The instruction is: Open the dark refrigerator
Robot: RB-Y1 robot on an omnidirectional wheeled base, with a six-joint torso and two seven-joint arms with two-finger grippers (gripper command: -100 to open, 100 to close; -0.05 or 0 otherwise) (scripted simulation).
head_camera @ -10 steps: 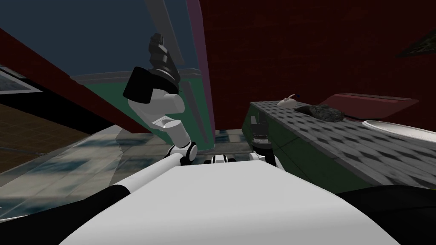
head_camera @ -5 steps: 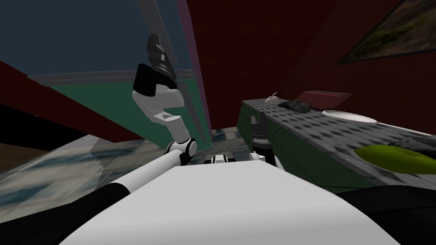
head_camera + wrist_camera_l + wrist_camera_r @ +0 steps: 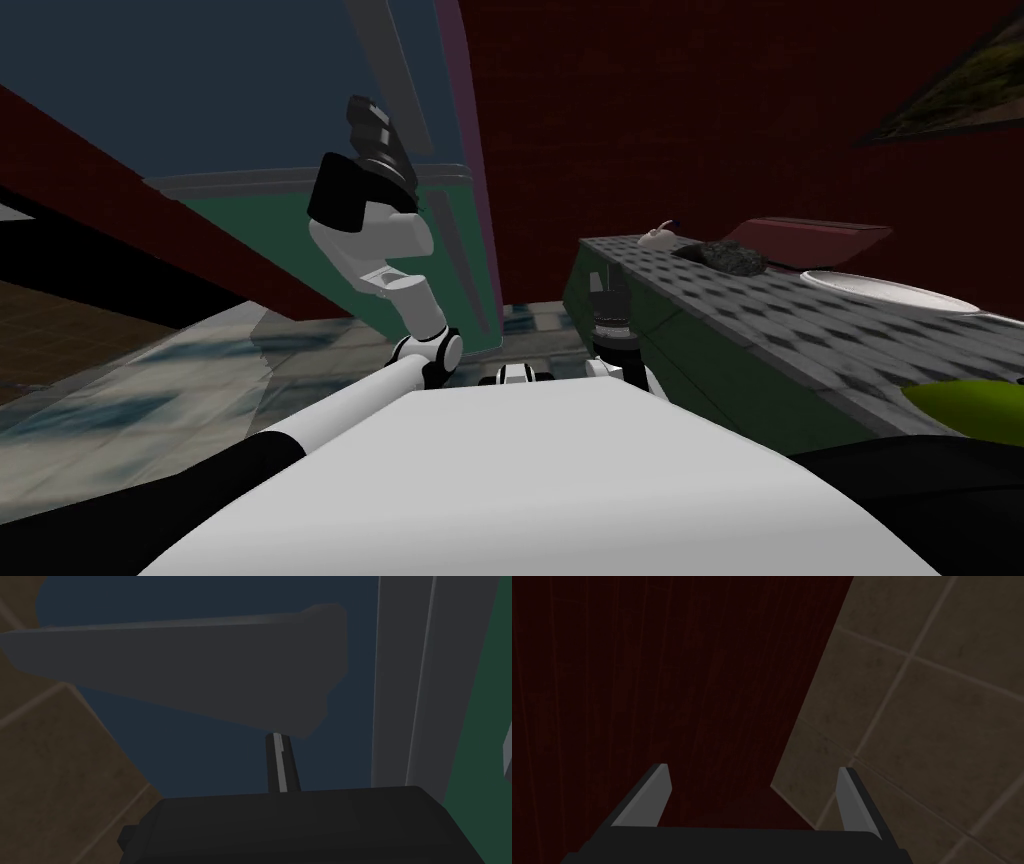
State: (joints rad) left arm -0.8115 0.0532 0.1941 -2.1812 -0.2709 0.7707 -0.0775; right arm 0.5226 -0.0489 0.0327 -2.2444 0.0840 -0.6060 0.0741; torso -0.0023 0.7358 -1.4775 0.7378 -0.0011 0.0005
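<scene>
Dark blue refrigerator door (image 3: 200, 90) ahead on the left; left gripper (image 3: 366, 112) raised beside its grey handle (image 3: 390, 50), fingers (image 3: 280, 761) pressed together, as half a second earlier; head camera has swung; right gripper (image 3: 608, 288) low, fingers spread

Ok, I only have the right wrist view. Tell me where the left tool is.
Observer: The left tool is up in front of the refrigerator's dark blue door.
Operator: Report whether it's open.
Observer: It's shut on nothing. The grey handle stands just beside it, not grasped.
Operator: Now place the right tool for me.
Observer: It hangs low, beside the end of a green counter with a grey patterned top.
</scene>
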